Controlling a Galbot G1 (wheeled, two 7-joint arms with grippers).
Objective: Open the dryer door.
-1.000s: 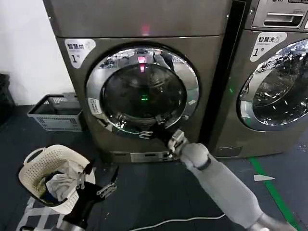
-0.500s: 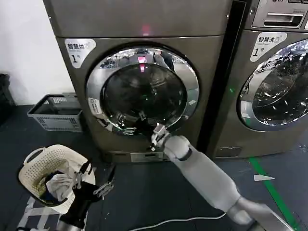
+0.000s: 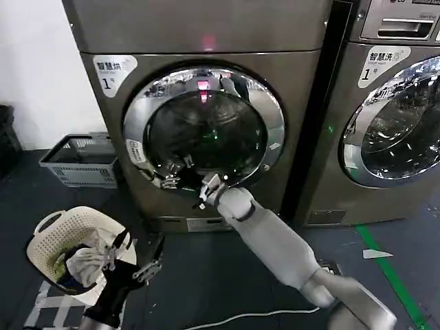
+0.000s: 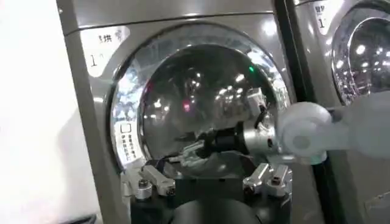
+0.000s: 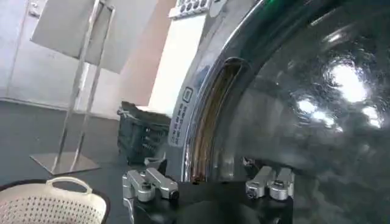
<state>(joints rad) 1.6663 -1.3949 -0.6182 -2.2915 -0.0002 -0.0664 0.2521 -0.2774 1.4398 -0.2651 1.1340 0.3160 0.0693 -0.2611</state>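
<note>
Right gripper has its metal fingers spread apart, tips right up against the lower-left of the dryer door, near the recessed slot in the chrome ring. Can't tell if they're actually touching it. The door is that big round porthole, wide shiny chrome band around dark tinted glass, set in the brushed grey-brown dryer, and it looks shut. Smooth grey right arm slants up from the floor. Left gripper hangs low with fingers open, beside a cream perforated laundry basket stuffed with cloth.
</note>
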